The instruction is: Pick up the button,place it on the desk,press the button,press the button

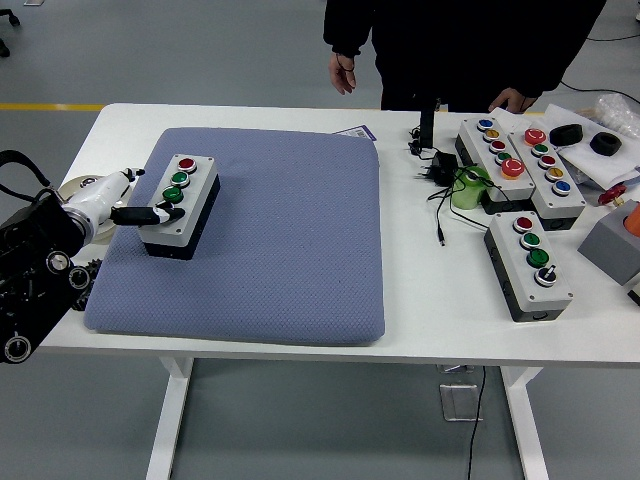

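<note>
**Left hand on the button box, far corner of the mat**

The robot's left hand [128,205], white-shelled with dark fingertips, reaches in from the left edge and meets the grey rectangular button box with a black base [180,207]. One finger [150,214] lies extended across the near end of the box's top face, its tip just beside the lowest control; the rest of the fingers look loosely apart, gripping nothing, though the exact contact is hard to make out.

The box runs away from the hand at a slight slant. Along its pale grey lid sit four round controls in a row: red farthest from the hand's side, then two green ones, then a black one nearest the fingertip. It rests flat on the blue-grey padded fabric mat [270,250], which spreads well out to the hand's right across the white table [430,320].

Far off to the right, well apart from the hand, three more grey button boxes [530,262] cluster near black cables. Beyond the table's far edge a person in dark clothing stands, one hand [343,72] hanging free.

The right arm is out of sight.
</note>
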